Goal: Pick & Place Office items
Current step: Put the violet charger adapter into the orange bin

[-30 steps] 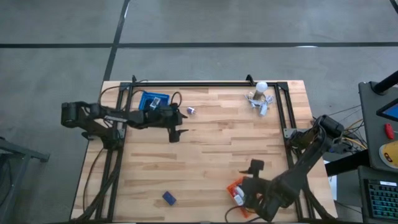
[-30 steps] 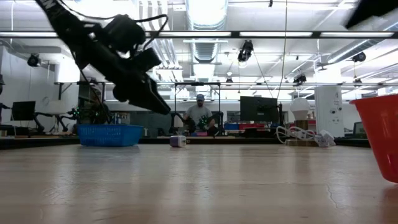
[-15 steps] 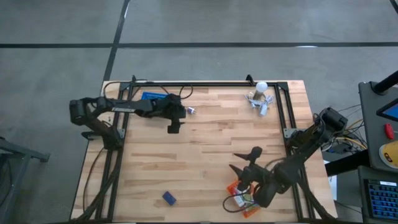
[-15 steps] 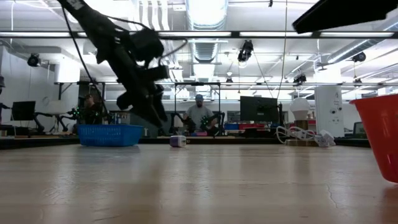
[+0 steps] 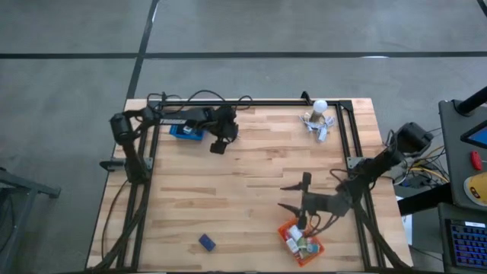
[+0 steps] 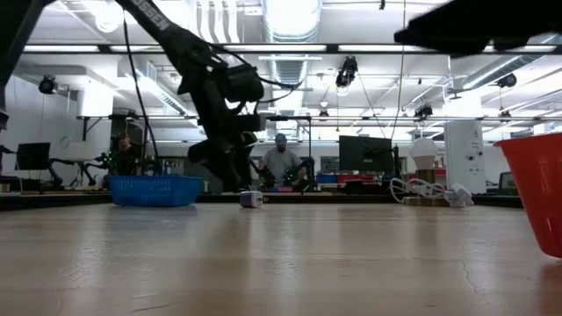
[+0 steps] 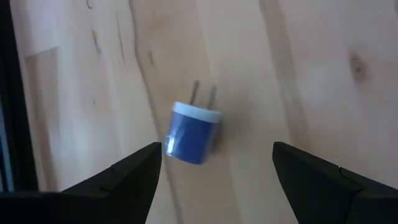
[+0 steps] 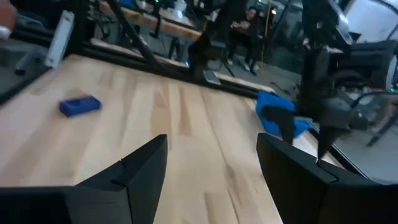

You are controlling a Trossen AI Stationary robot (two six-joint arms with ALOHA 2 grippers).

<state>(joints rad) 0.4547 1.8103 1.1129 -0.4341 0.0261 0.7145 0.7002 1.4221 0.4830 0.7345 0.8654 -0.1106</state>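
A small blue plug adapter (image 7: 194,132) with a white face and two prongs lies on its side on the wood near the table's far edge; the low view shows it as a tiny block (image 6: 251,199). My left gripper (image 7: 217,149) is open just above it, one finger on either side, touching nothing. In the high view this gripper (image 5: 218,144) hides it. A blue block (image 5: 207,242) lies flat near the near edge and also shows in the right wrist view (image 8: 79,105). My right gripper (image 5: 291,195) is open and empty, level, beside the orange basket (image 5: 300,240).
The orange basket holds several small items and shows as a red wall (image 6: 536,193) at the low view's right. A blue mesh basket (image 5: 186,125) sits at the far left corner. A white ball-topped cluster (image 5: 318,120) stands at the far right. A black frame rail (image 5: 251,104) runs along the far edge.
My left gripper has swung toward the far edge, tipping downward and dropping over the plug adapter. My right arm has drawn back from over the orange basket toward the far edge, leaving the basket uncovered, and its gripper now points to the table's left.
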